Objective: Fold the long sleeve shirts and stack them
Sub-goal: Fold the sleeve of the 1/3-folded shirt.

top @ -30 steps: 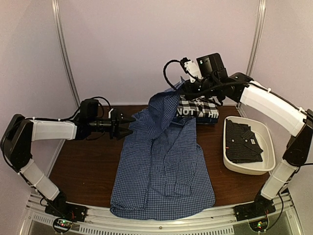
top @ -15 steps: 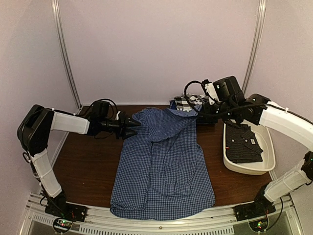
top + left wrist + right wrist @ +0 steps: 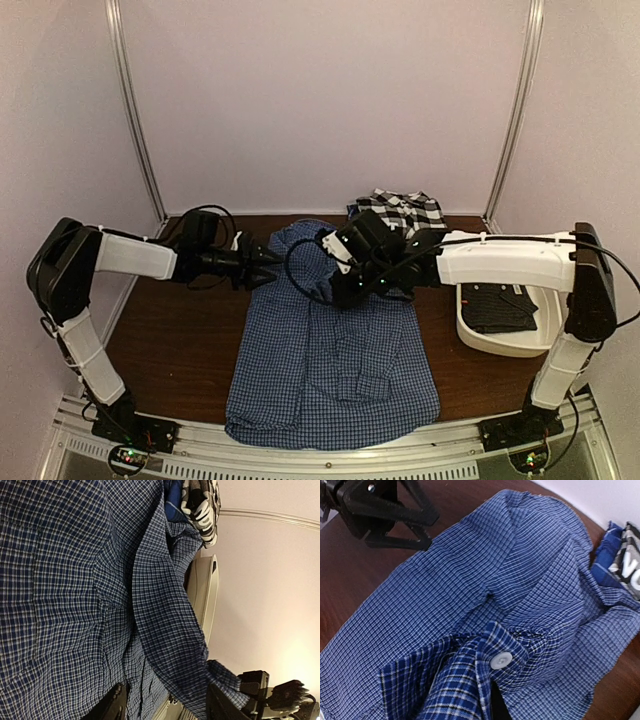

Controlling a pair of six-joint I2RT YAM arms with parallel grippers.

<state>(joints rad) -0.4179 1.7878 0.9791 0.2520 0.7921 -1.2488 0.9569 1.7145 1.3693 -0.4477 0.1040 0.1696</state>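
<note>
Swung cuff (image 3: pixel 496 656) down across the blue check shirt (image 3: pixel 330 370)
Holds it clamped in right gripper (image 3: pixel 338 288), left gripper (image 3: pixel 272 272) parted, empty, opposite; needs lowering, then release to set the fold

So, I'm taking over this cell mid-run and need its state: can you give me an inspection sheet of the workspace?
Surface: dark wood table, its centre covered by cloth.
Job's things: blue-check shirt spread flat, one sleeve lifted over its chest; black-and-white check shirt bunched at the far edge.
Clutter: white tub at right, dark garment inside.
Grippers: left gripper open at the shirt's shoulder edge; right gripper shut on the blue-check shirt's cuff.
Cables: black loops at both wrists.
Surroundings: pale walls, metal uprights.
</note>
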